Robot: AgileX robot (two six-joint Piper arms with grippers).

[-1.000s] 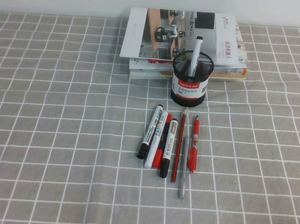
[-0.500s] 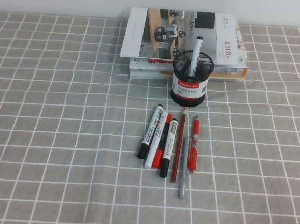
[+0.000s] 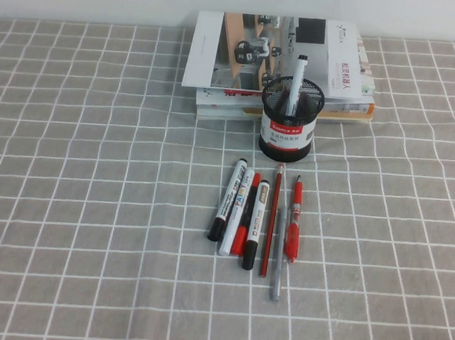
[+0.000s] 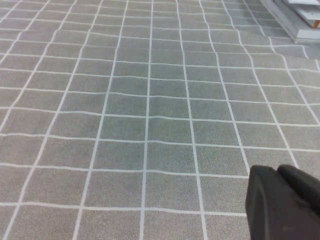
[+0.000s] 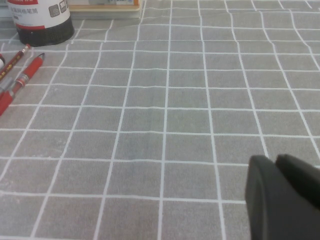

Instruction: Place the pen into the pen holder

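Just above cloth (image 4: 150, 125): left gripper (image 4: 278, 173), right gripper (image 5: 276, 161)

Pen (image 3: 296, 82) in pen holder (image 3: 290, 124)

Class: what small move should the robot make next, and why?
Probably swing the shut right hand toward the pen: it lies flat before the holder, and both hands, the left hand too, hover over bare cloth.

Bench (image 3: 67, 205) draped in grey checked cloth. Stacked books (image 3: 275, 63) at back, pen holder (image 3: 288, 127) in front, then a row of pens (image 3: 255, 215), perhaps seven.
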